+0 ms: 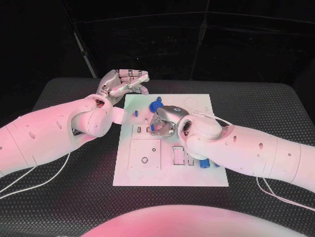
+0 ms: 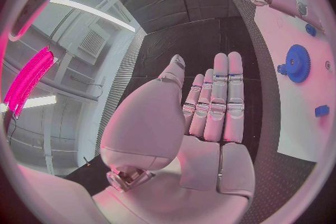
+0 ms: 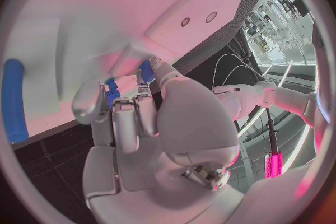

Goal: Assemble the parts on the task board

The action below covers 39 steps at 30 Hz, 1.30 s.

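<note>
The task board (image 1: 168, 170) sits in the middle of the black table (image 1: 271, 108), and everything here is easiest to place off that white plate. The right hand (image 1: 164, 123) is over the board's middle, fingers curled in, and the right wrist view shows it pinching a small blue part (image 3: 112, 92) between its fingertips (image 3: 89, 102), held well above the board's surface. Can't make out the exact shape of that part, it's mostly hidden by the fingers. The left hand (image 1: 123, 83) is off the board, up past its far left corner, holding nothing; in the left wrist view its fingers (image 2: 218, 103) are stretched out straight and side by side over the table, not touching any piece. A blue gear (image 2: 297, 63) lies on the board near its far edge, with a small blue peg (image 2: 321, 110) on the board a bit away from it. A long blue rod (image 3: 13, 101) lies near the board's edge in the right wrist view. More little blue pieces (image 1: 205, 164) sit on the board's near right area, just beside the right arm. No readable writing or labels anywhere on the board or arms, just cutouts and holes in the plate.
</note>
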Each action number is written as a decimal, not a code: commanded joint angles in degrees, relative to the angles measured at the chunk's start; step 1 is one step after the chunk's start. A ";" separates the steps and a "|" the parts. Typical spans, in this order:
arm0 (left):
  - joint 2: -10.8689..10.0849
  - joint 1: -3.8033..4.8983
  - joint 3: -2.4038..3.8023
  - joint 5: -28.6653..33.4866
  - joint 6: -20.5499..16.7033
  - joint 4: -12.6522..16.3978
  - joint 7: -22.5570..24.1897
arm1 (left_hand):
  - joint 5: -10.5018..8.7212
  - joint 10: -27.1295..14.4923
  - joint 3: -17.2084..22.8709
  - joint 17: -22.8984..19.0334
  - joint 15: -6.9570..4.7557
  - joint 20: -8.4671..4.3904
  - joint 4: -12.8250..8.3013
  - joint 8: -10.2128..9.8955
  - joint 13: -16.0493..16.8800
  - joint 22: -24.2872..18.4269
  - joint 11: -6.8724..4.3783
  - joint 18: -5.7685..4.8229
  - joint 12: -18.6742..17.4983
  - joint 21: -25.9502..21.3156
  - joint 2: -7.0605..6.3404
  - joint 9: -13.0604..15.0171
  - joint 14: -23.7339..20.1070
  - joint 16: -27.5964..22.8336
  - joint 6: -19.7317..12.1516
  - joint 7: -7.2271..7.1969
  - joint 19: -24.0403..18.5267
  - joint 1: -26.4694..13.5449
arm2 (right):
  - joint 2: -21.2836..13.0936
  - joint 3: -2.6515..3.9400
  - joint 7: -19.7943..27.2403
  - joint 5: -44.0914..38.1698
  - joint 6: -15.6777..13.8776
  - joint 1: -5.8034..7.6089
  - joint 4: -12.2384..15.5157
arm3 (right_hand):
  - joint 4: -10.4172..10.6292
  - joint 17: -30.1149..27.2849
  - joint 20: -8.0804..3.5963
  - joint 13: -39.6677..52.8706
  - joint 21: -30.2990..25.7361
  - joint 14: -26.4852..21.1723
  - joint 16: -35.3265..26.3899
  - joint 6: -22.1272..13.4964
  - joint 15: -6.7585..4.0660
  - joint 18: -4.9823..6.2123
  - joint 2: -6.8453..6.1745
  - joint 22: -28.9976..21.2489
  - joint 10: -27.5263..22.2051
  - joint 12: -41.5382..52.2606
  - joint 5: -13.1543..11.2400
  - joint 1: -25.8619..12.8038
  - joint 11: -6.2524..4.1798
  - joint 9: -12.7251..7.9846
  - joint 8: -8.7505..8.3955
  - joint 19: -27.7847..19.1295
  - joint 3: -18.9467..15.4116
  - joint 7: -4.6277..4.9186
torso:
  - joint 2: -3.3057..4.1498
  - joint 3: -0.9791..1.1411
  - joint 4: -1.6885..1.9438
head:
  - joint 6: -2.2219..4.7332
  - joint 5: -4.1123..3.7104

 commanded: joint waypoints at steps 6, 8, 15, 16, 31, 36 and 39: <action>0.10 0.09 0.06 0.06 0.64 -0.04 -0.10 | 0.07 0.31 -0.34 0.08 0.06 0.13 0.00 -0.21 -0.02 0.06 0.07 0.21 -0.21 0.22 0.35 -0.05 -0.38 0.27 0.36 0.16 -0.40 0.01 | -0.03 -0.25 -0.88 -0.20 0.84 -0.25 -0.18 | 0.62 11.24 0.27 4.84 -0.55 5.10 -0.01 -0.94 0.43 0.17 -1.00 -0.32 -0.72 -0.68 -1.87 -1.13 0.38 0.08 -0.44 -0.36 -0.79 0.05 | 0.01 0.03 -0.01 | -0.04 -0.13; 0.10 0.09 0.06 0.06 0.64 -0.05 -0.11 | 0.07 0.31 -0.34 0.08 0.06 0.13 0.00 -0.21 -0.02 0.06 0.07 0.21 -0.21 0.22 0.35 -0.05 -0.38 0.27 0.36 0.16 -0.40 0.01 | -0.01 -0.25 -0.90 -0.20 0.60 -0.26 -0.25 | 1.07 11.20 0.34 3.93 -0.73 5.09 -0.03 -1.33 0.50 0.22 -1.93 -0.60 -1.41 -1.59 -1.70 -2.05 0.43 0.10 -0.53 -0.52 -1.83 0.07 | 0.01 0.03 -0.03 | -0.03 -0.14; 0.10 0.09 0.06 0.06 0.66 -0.11 -0.13 | 0.07 0.31 -0.34 0.08 0.06 0.13 0.00 -0.21 -0.02 0.06 0.07 0.21 -0.21 0.22 0.35 -0.05 -0.38 0.27 0.36 0.16 -0.40 0.01 | -0.11 -0.25 -0.41 -0.20 -3.08 -0.27 -0.31 | 3.56 10.86 0.64 0.88 -1.40 4.99 -0.21 -4.63 0.91 0.36 -3.45 -1.65 -3.70 -4.55 -2.08 -4.07 0.99 -0.08 -1.59 -1.14 -5.96 0.74 | -0.01 0.02 -0.02 | -0.05 -0.19; 0.10 0.09 0.06 0.06 0.67 -0.12 -0.13 | 0.07 0.31 -0.34 0.08 0.06 0.13 0.00 -0.21 -0.02 0.06 0.07 0.21 -0.21 0.22 0.35 -0.05 -0.38 0.27 0.36 0.16 -0.40 0.01 | -0.18 -0.25 0.03 -0.18 -4.44 -0.29 -0.23 | 4.30 10.91 0.86 -0.24 -1.58 4.99 -0.20 -6.32 1.22 0.37 -3.82 -1.93 -4.57 -5.64 -1.62 -3.93 1.38 -0.13 -2.19 -1.31 -7.20 1.21 | 0.00 0.02 0.00 | -0.07 -0.22; -0.28 0.07 0.05 -6.41 0.31 -0.74 -4.48 | 0.11 9.14 -1.07 2.49 -2.55 -1.95 0.34 0.68 1.14 1.60 -2.65 0.50 2.06 3.49 1.54 0.35 6.03 1.90 5.07 -2.03 2.75 -0.59 | -7.71 -0.15 24.35 11.43 -17.04 -1.29 7.18 | 8.94 9.35 1.78 -2.51 -2.68 4.56 -0.96 -9.94 2.01 0.77 -1.87 -3.76 -6.03 -7.01 0.96 3.94 2.22 0.11 -1.10 -2.42 -11.72 2.10 | -0.12 0.11 -0.09 | 0.26 -0.07; -1.10 0.06 0.05 -12.47 0.60 -0.50 -10.45 | 0.16 17.54 -2.19 9.08 -5.37 -4.69 2.23 1.28 3.19 6.01 -5.12 0.25 5.62 10.38 1.77 0.61 16.56 9.95 8.11 -3.52 9.12 -2.72 | -13.54 2.24 29.85 24.76 -17.06 -1.11 11.64 | 8.54 7.32 1.69 -4.37 -4.34 4.03 -1.96 -9.40 1.85 1.30 -1.02 -6.69 -7.43 -8.69 3.24 4.69 2.02 0.21 -0.52 -4.13 -12.04 1.89 | -0.10 0.04 -0.17 | 0.64 0.03; -1.56 0.06 0.06 -17.39 2.49 -0.21 -14.39 | -0.02 21.55 -3.45 30.68 -6.65 -6.10 4.45 1.91 6.17 21.55 -6.56 -1.88 9.81 23.17 2.18 1.12 19.91 32.03 8.45 -4.54 14.77 -6.19 | -15.74 4.91 30.48 30.85 -16.09 -1.03 12.67 | 8.52 6.33 1.64 -5.09 -5.17 3.77 -2.47 -9.41 1.80 1.56 -0.60 -8.16 -7.94 -9.34 3.68 4.71 1.98 0.20 -0.43 -4.93 -12.16 1.86 | -0.16 0.17 -0.11 | 0.82 0.09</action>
